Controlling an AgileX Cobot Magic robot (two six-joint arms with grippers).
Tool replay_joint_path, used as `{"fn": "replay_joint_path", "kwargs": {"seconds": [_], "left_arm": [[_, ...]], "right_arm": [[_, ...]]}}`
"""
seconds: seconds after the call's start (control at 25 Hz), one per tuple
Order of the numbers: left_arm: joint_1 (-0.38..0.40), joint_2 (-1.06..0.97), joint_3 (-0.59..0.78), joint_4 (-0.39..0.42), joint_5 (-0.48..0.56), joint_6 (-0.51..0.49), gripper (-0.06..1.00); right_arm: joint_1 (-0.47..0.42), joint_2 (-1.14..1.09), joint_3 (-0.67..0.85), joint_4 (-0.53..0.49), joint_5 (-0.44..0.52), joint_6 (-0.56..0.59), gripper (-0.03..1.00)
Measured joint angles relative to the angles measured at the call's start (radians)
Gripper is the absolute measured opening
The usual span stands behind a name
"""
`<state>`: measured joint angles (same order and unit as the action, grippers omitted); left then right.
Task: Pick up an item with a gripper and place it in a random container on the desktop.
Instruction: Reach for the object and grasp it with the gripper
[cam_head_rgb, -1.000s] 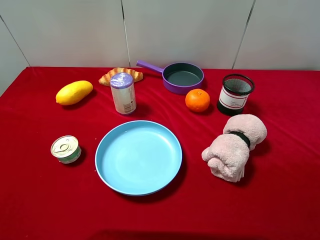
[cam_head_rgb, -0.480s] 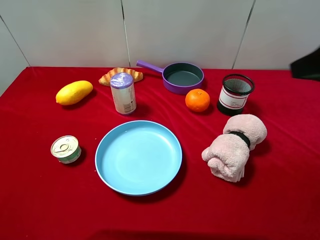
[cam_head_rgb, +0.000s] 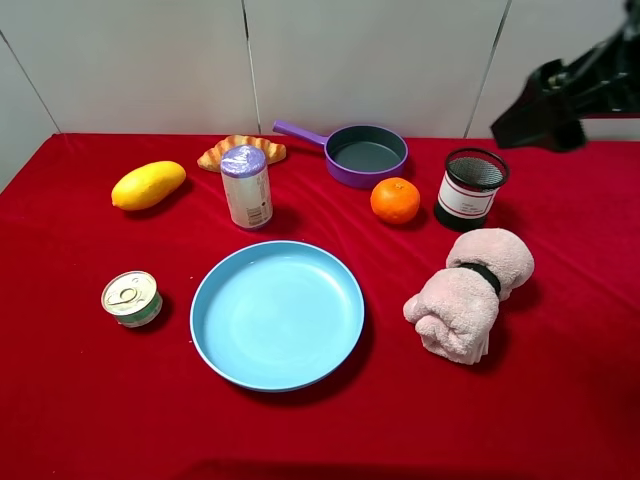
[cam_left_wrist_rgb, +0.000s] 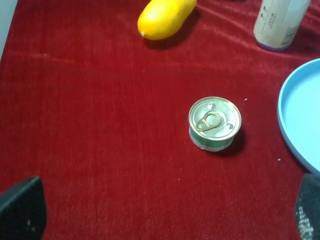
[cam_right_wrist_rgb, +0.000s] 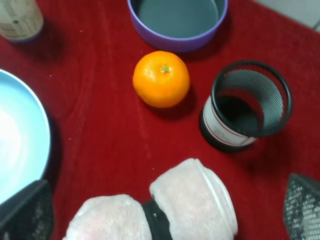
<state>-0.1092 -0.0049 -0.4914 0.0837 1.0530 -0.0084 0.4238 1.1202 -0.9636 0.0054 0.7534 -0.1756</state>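
The orange (cam_head_rgb: 395, 200) sits on the red-cloth desktop (cam_head_rgb: 560, 400), just in front of the purple pan. The black wire-mesh cup (cam_head_rgb: 471, 188) stands upright and empty to its right. The right wrist view looks down on the orange (cam_right_wrist_rgb: 161, 79) and the cup (cam_right_wrist_rgb: 245, 107). My right gripper (cam_head_rgb: 535, 115) hangs high at the back right, above and behind the cup. Its fingers (cam_right_wrist_rgb: 25, 212) are wide apart and empty. My left gripper (cam_left_wrist_rgb: 164, 215) is open and empty above the front left of the desktop; it is out of the exterior view.
A rolled pink towel (cam_head_rgb: 468, 292) lies in front of the cup. A blue plate (cam_head_rgb: 277, 313) lies at centre front and a purple pan (cam_head_rgb: 365, 153) at the back. A tin can (cam_head_rgb: 131, 298), yellow mango (cam_head_rgb: 148, 185), white bottle (cam_head_rgb: 246, 187) and croissant (cam_head_rgb: 240, 150) are on the left.
My right arm has come into the exterior view from the upper right and moved left toward the cup. No object on the desktop has moved.
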Motion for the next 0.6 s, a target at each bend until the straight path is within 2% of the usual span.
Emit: {"fn": "replay_joint_path", "kwargs": {"seconds": [0.2,0.6], "left_arm": [[0.0,0.0,0.0,0.0,0.0,0.0,1.0],[0.0,0.0,0.0,0.0,0.0,0.0,1.0]], "right_arm": [[0.035,0.09,-0.061,-0.005,-0.007,0.0,0.69],[0.035,0.293,-0.162,-0.011,-0.011,-0.004,0.69]]}}
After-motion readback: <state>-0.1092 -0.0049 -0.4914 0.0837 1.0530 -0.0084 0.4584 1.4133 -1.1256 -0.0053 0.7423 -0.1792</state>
